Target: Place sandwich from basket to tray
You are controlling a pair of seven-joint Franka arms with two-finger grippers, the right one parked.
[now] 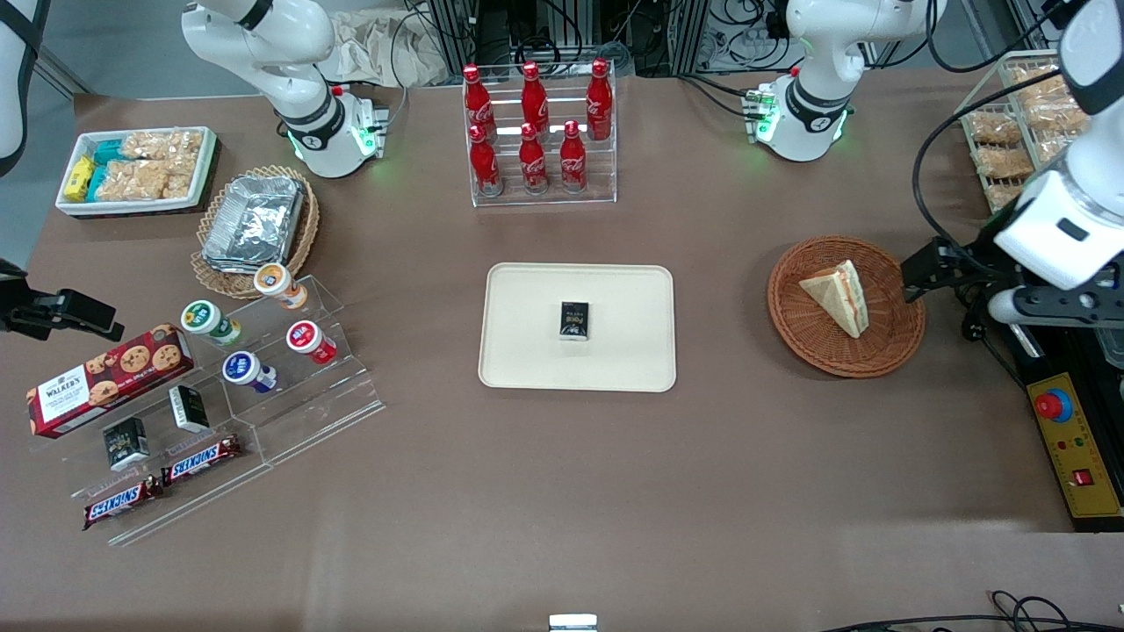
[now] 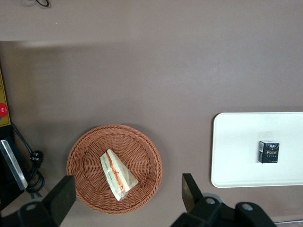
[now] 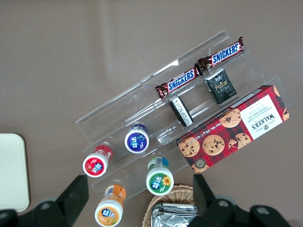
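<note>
The sandwich [image 1: 839,294], a pale triangular wedge with orange and green filling, lies in the round reddish-brown woven basket [image 1: 790,325]. The cream tray [image 1: 527,351] lies at the table's middle, toward the parked arm from the basket, with a small black box [image 1: 575,319] on it. My left gripper [image 1: 919,272] hangs high beside the basket's rim, toward the working arm's end. In the left wrist view the gripper [image 2: 127,195] is open wide and empty, above the sandwich [image 2: 118,174] and basket [image 2: 80,151]. The tray [image 2: 236,161] and box [image 2: 269,152] show there too.
A clear rack of red cola bottles [image 1: 537,132] stands farther from the camera than the tray. A yellow control box with a red button [image 1: 1067,439] sits at the working arm's table edge, near a wire rack of snack packets [image 1: 1010,132]. Snack shelves [image 1: 219,386] lie toward the parked arm.
</note>
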